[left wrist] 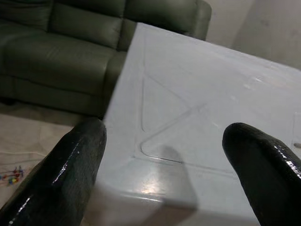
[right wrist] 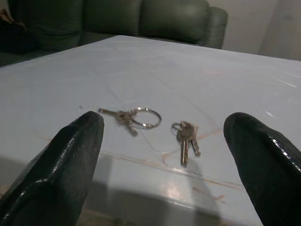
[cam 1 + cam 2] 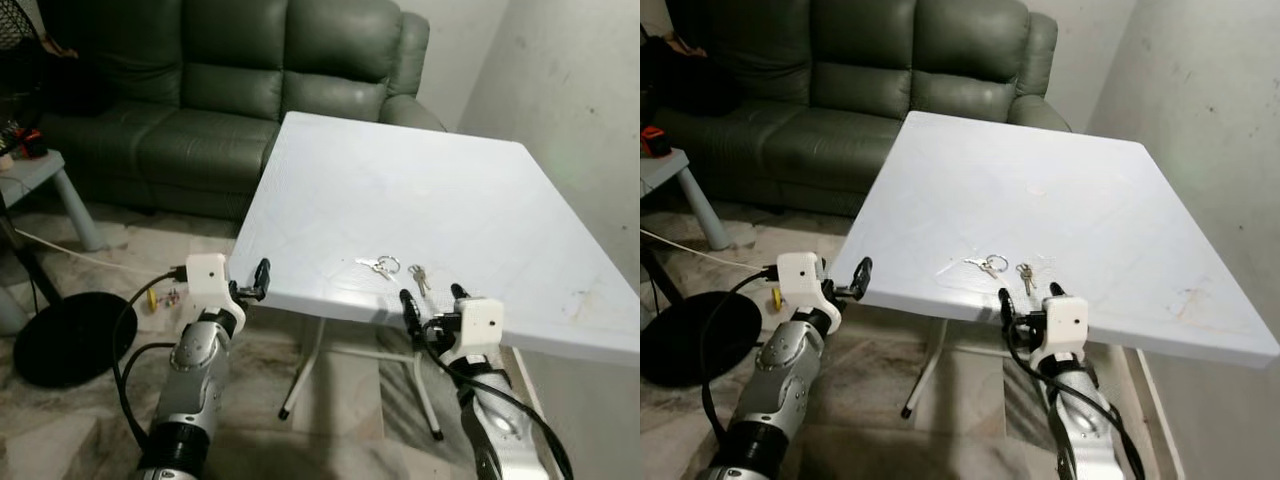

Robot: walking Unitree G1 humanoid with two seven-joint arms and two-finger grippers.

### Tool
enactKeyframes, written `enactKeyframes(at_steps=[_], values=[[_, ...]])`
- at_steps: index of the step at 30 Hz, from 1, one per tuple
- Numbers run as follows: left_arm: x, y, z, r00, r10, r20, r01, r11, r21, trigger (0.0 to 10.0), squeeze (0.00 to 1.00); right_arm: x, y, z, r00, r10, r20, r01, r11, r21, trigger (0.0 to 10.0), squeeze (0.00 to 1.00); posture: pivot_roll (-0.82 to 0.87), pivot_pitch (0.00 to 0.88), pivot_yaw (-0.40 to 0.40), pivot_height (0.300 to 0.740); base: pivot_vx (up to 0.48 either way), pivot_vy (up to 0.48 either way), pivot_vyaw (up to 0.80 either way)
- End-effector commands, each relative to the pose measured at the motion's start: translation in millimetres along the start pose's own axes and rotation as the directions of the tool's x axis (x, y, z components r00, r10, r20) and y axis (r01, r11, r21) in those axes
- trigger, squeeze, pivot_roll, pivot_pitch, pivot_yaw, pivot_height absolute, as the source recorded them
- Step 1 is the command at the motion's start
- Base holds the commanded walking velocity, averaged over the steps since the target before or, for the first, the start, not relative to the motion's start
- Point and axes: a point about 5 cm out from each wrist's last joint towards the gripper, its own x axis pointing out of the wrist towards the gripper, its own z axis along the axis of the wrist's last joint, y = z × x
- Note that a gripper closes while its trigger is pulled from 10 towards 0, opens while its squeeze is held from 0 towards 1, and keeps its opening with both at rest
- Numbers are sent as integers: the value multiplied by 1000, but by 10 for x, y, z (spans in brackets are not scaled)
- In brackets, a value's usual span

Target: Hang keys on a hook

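Right pincer [image 3: 433, 297] sits nearest, at the near edge of the white surface [image 3: 480, 190], fingers spread wide, nothing held. Keys lie flat just ahead of it, inside the gap between the fingers as the right wrist view frames them.

Two bunches, apart from each other:
- ringed keys [image 2: 134, 117]: open split ring with keys trailing off one side; ahead and toward the left finger.
- paired keys [image 2: 186, 139]: two keys on a small ring, blades pointing back at the pincer; closer, toward the right finger.

Handling (judgement): light, rigid, thin metal lying flush on a smooth, glossy top. Likely to skate or slip if pinched flat. Loose on the ring, so the bunch will dangle and swing once lifted. Best hold is probably the ring itself or the key heads where they stack; the ring must stay free to go over a hook.

Left pincer [image 3: 247, 279]: also wide open and empty, at the surface's near left corner, well apart from the keys.

Room: surface bare beyond the keys. Near edge is right under the right fingers. Wall [image 3: 590, 80] close on the right side; green sofa [image 3: 230, 80] past the far edge. No hook identified.
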Motion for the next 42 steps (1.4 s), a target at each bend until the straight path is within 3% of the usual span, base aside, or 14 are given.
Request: enactKeyframes(at_steps=[1, 36, 42], values=[[3, -33, -8, 1000, -4, -10, 4, 1000, 8, 10000, 0, -7, -13, 14, 1000, -4, 4, 4, 1000, 6, 10000, 0, 59, 0, -82, 740, 0, 0, 0], [-13, -50, -25, 1000, -17, -16, 17, 1000, -4, 10000, 0, -23, 4, -2, 1000, 11, -11, -10, 1000, 6, 10000, 0, 60, 0, -88, 740, 0, 0, 0], [-15, -49, -22, 1000, -19, -15, 19, 1000, -2, 10000, 0, -26, 6, -4, 1000, 10, -12, -10, 1000, 7, 10000, 0, 59, 0, -87, 740, 259, 0, 0]])
